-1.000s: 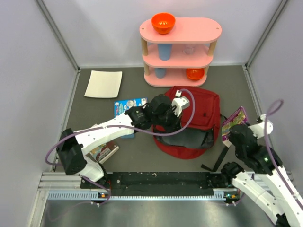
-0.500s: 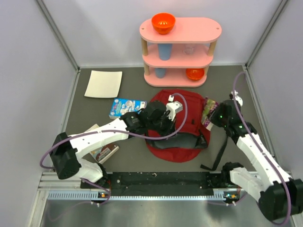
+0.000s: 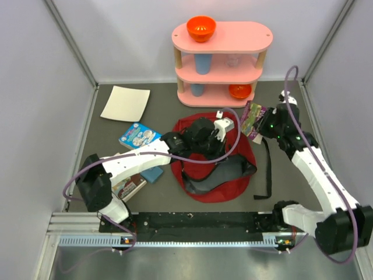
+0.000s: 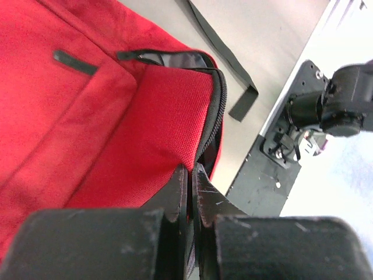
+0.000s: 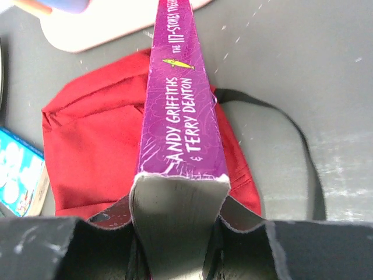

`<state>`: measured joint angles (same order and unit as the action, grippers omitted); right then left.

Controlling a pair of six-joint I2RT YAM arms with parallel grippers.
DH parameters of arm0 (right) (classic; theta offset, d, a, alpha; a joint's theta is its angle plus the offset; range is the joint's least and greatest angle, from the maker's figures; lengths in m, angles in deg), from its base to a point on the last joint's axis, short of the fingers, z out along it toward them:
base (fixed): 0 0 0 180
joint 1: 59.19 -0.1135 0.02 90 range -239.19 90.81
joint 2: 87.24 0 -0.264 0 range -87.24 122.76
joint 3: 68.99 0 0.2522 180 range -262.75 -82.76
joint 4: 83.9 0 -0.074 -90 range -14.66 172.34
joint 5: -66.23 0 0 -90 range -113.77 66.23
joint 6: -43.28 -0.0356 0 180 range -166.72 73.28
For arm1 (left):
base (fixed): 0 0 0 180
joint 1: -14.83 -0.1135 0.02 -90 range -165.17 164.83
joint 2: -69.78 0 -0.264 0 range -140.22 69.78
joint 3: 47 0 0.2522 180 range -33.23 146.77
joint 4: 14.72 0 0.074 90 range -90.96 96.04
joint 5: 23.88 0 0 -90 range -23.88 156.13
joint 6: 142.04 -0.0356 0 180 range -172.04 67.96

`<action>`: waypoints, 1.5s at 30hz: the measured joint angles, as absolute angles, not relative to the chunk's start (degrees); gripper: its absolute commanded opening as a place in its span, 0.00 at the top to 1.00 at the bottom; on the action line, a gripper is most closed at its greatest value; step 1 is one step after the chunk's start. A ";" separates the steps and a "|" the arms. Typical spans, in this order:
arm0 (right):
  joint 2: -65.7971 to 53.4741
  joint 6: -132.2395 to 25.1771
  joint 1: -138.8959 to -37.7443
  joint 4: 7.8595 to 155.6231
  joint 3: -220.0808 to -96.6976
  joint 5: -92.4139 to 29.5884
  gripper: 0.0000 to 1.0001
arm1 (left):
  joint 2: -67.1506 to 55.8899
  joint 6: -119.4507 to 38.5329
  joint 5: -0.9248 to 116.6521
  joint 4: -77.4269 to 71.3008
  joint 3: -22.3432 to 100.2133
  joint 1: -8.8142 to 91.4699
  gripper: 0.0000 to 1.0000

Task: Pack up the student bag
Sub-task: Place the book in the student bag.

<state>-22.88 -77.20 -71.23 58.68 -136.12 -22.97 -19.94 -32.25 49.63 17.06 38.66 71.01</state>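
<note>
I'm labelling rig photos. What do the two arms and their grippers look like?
The left arm and right arm have white links, black joints and a loose purple cable each. The left gripper and right gripper have blocky black fingers, scuffed white.

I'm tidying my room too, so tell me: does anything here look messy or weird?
Yes. The red backpack lies bunched up mid-table, one black strap trailing loose to its right. The blue book and another book lie crooked left of it.
</note>
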 measured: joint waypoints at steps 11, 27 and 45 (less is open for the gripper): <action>-49.46 -79.01 -70.26 41.69 -138.59 -15.37 1.00 | -20.44 -34.32 52.89 18.35 49.77 61.83 1.00; -72.50 -98.46 -70.26 24.54 -137.01 -39.24 1.00 | -22.34 -35.42 50.75 20.01 56.87 57.98 1.00; -73.11 -118.40 -70.26 49.50 -106.37 -45.36 1.00 | -22.54 -33.71 48.74 18.55 56.50 60.52 1.00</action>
<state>-73.11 -118.40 -70.26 49.50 -106.37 -45.36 -22.54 -33.71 48.74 18.55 56.50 60.52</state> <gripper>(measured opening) 0.266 0.022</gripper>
